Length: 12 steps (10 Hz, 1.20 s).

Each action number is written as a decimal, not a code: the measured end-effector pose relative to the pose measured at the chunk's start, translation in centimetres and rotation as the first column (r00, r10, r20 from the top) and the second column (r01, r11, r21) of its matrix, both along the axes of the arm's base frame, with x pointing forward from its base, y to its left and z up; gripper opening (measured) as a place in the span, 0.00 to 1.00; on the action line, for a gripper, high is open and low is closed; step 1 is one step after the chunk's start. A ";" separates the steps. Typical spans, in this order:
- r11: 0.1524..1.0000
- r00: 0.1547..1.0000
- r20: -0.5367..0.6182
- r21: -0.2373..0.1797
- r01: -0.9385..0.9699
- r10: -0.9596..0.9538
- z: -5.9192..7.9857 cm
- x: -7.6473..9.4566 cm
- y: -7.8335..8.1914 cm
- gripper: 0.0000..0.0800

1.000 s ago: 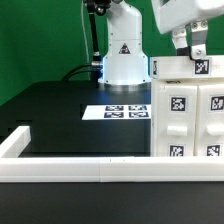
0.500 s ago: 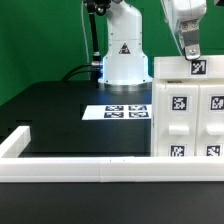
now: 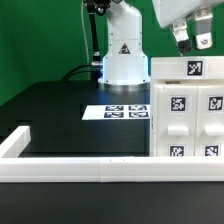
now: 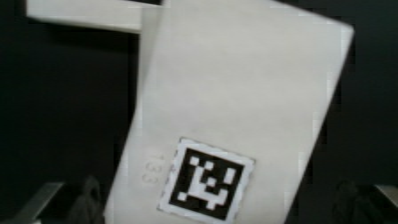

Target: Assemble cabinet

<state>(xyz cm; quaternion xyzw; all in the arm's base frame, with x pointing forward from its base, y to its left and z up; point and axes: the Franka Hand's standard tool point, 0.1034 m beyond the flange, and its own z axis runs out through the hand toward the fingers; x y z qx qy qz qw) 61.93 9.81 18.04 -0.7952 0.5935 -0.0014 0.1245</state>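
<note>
Boxy white plastic cabinet (image 3: 187, 110), square black-and-white tags, smooth flat panels

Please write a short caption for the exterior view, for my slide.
Robot gripper hovers above the large white plastic tagged cabinet on the black table.

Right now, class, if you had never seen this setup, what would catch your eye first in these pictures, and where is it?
First, the cabinet, a big white box with black-and-white tags, at the exterior view's right against the white border rail. Just above its top edge hangs the gripper; whether it is open cannot be told. Behind, the arm's white base stands beyond the black table, with the marker board flat before it.
</note>
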 end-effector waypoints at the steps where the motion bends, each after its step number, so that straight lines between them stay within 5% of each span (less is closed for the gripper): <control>1: 0.998 0.998 0.010 -0.010 -0.058 0.058 -0.2 -0.1 0.0 0.81; 5: 0.899 0.902 -0.016 -0.068 -0.432 0.432 0.1 -0.6 0.5 0.81; 6: 0.835 0.838 -0.014 -0.084 -0.545 0.545 0.5 -0.2 0.7 0.81; 8: 0.577 0.585 -0.045 -0.119 -0.808 0.810 1.0 -0.1 1.0 0.81; 12: 0.318 0.327 -0.035 -0.156 -0.935 0.944 0.9 -0.1 0.7 0.81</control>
